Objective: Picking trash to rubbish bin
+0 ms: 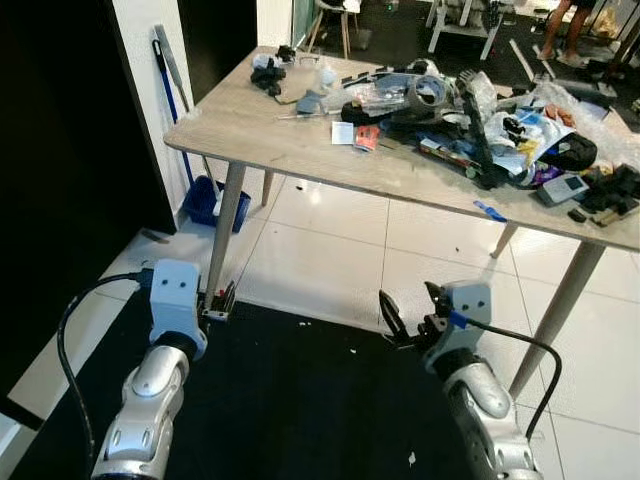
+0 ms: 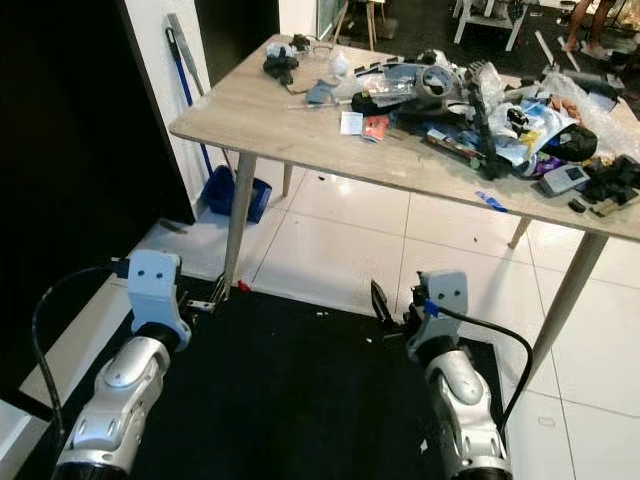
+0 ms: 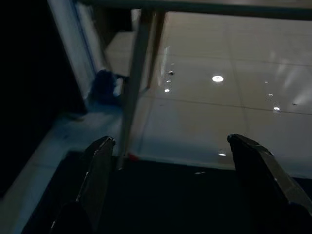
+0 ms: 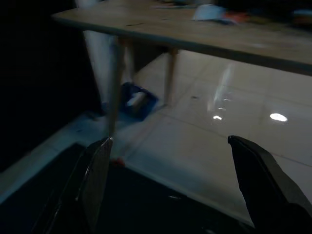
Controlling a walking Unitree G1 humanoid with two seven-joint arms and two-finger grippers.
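A light wooden table [image 1: 250, 125] stands ahead, its right half heaped with trash [image 1: 480, 120]: plastic wrappers, a roll of tape [image 1: 428, 92], small red and white packets [image 1: 357, 134] and black odds and ends. Both arms are held low before the table, over a black mat [image 1: 290, 400]. My left gripper [image 1: 222, 298] hangs next to the table's near left leg [image 1: 225, 225], open with nothing between its fingers [image 3: 97, 180]. To the right, my right gripper [image 1: 410, 315] is also open and empty, fingers [image 4: 258, 180] pointing toward the table. A few white crumbs [image 1: 305, 322] lie on the mat.
A blue dustpan [image 1: 215, 203] and a broom [image 1: 172, 75] lean by the white wall at the left. A dark doorway lies at far left. White floor tiles [image 1: 340, 250] run under the table. A person's legs [image 1: 580, 25] and chairs stand at the back.
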